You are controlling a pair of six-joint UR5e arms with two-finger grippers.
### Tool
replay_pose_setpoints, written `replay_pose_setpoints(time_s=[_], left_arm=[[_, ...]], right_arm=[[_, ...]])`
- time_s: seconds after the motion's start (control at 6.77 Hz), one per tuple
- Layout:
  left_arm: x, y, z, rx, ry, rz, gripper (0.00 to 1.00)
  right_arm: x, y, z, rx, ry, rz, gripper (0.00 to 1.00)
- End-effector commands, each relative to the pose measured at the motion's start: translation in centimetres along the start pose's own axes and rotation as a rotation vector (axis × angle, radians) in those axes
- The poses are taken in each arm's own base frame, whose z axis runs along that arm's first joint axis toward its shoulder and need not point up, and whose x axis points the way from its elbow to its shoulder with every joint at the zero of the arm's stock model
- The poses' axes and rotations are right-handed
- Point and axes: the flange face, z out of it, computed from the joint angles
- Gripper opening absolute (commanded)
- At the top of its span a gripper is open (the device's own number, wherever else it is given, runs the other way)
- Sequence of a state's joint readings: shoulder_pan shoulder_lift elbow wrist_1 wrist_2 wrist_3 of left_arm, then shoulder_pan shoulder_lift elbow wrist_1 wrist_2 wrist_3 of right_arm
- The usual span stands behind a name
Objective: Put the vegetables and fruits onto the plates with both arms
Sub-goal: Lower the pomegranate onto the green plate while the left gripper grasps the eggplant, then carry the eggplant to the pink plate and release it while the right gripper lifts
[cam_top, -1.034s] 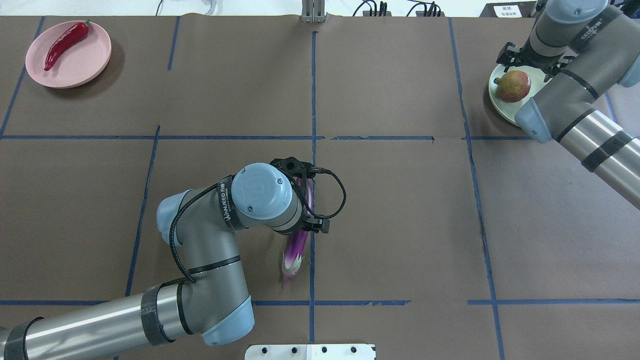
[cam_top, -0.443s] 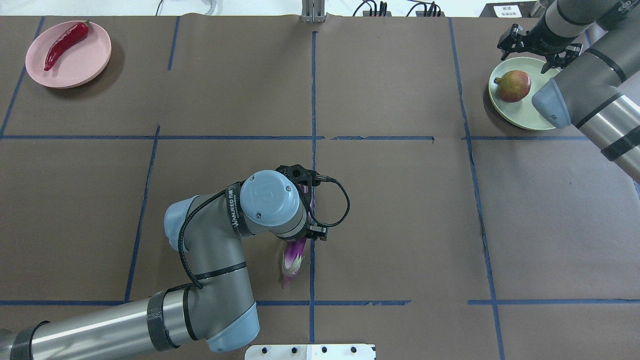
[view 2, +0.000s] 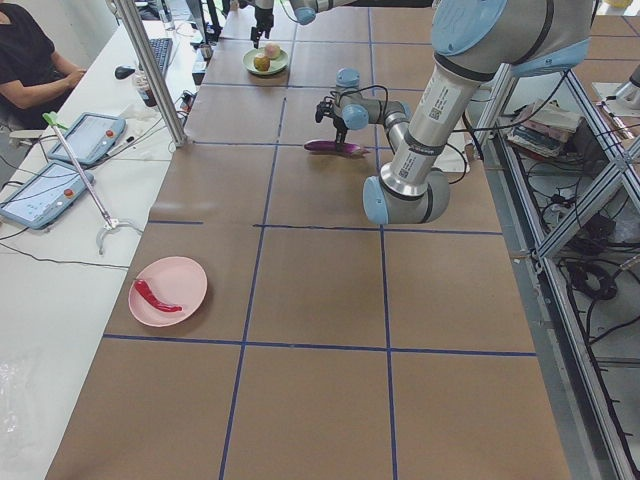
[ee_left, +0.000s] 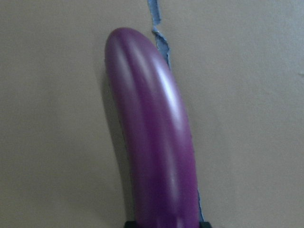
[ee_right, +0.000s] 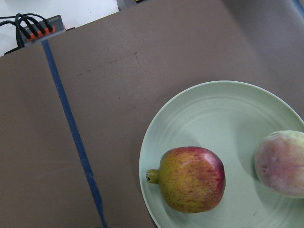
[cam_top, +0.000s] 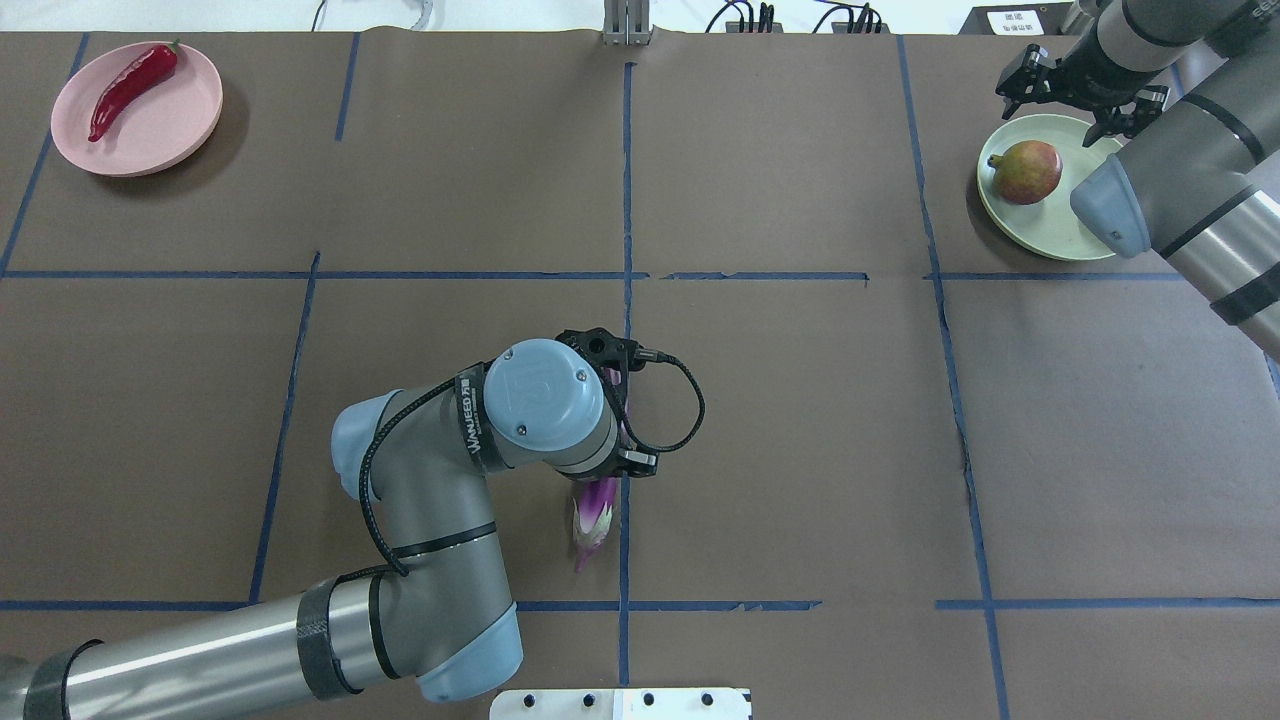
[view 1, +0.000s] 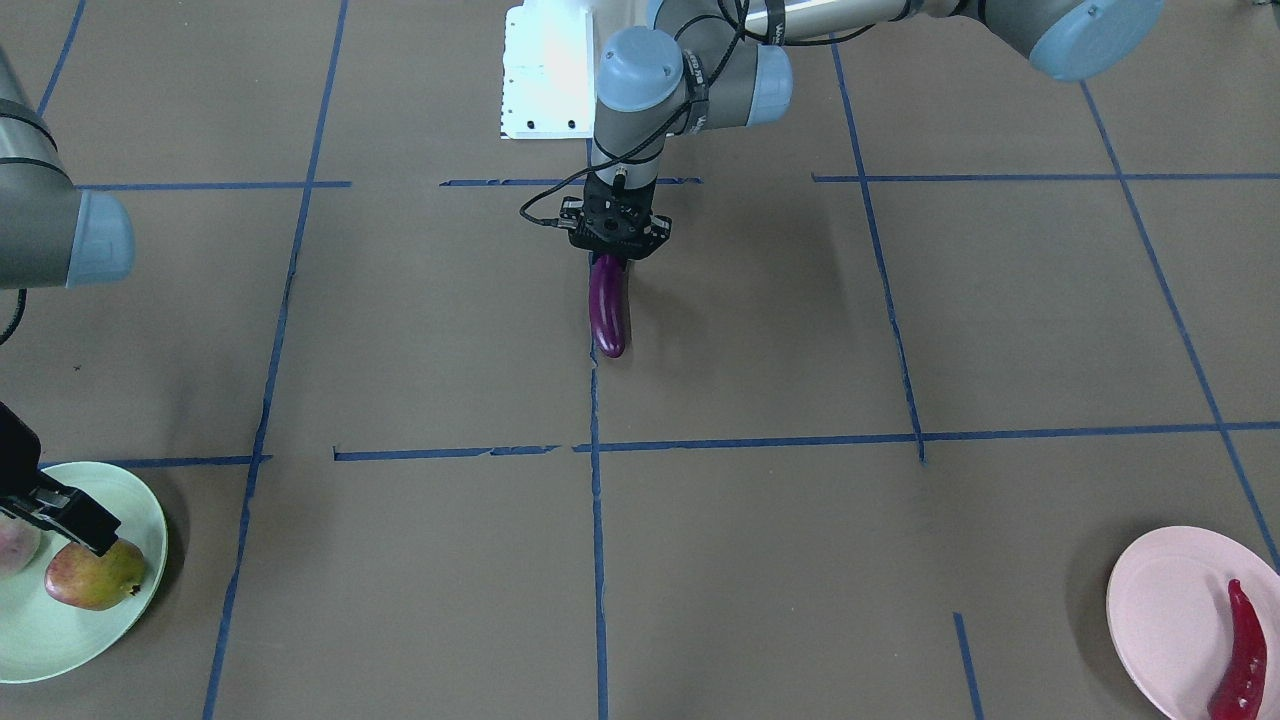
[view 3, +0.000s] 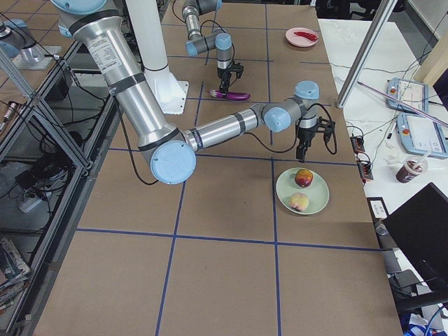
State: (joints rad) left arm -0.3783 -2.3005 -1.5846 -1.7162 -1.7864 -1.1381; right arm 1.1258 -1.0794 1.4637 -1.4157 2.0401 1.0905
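Observation:
The purple eggplant (view 1: 608,315) lies near the table's middle, and it also shows in the overhead view (cam_top: 597,505). My left gripper (view 1: 609,262) stands over its stem end, closing on it; the left wrist view shows the eggplant (ee_left: 152,142) reaching away from the jaws. The mint green plate (cam_top: 1050,230) at the far right holds the red-yellow fruit (ee_right: 192,179) and the peach (ee_right: 280,164). My right gripper (view 3: 301,154) hangs open and empty above the plate's edge. The pink plate (cam_top: 170,120) at the far left holds the red chili (cam_top: 130,88).
Blue tape lines divide the brown table cover into squares. The white base plate (cam_top: 620,703) sits at the near edge between the arms. Cables (cam_top: 750,18) run along the far edge. A side table with tablets (view 2: 60,170) and a seated person stands beyond it.
My left arm has slid a little towards the robot along the eggplant, whose stem end shifted slightly. My right gripper has risen from low over the green plate to above its edge.

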Motion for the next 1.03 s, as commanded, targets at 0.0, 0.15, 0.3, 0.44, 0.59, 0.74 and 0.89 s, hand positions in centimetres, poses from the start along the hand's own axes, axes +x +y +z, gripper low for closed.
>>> replay_pose_setpoints(time_s=[0.0, 0.15, 0.3, 0.44, 0.59, 0.74, 0.89], left_arm=[[-5.6, -8.1, -4.7, 0.119, -0.021, -0.103, 0.0], [-13.0, -13.2, -7.0, 0.189, -0.082, -0.192, 0.0], [-21.1, -17.0, -8.9, 0.237, -0.154, -0.278, 0.0], [-30.0, -21.1, -10.5, 0.276, -0.24, -0.381, 0.0], [-39.9, -25.3, -11.4, 0.256, -0.358, -0.39, 0.0], [-48.5, -27.8, -12.2, 0.193, -0.397, -0.432, 0.0], [-54.4, -31.4, -11.8, 0.227, -0.406, -0.472, 0.0]], right_arm=[[-2.4, 3.7, -6.5, -0.047, -0.015, -0.006, 1.0], [-2.5, 6.3, -9.8, -0.104, -0.065, -0.016, 1.0], [-0.7, 8.5, -10.8, -0.154, -0.109, -0.03, 1.0], [-0.5, 9.7, -11.8, -0.182, -0.142, -0.042, 1.0], [-0.1, 10.8, -12.2, -0.188, -0.149, -0.054, 1.0], [-0.2, 11.1, -12.6, -0.187, -0.153, -0.057, 1.0], [0.8, 11.7, -12.8, -0.186, -0.154, -0.057, 1.0]])
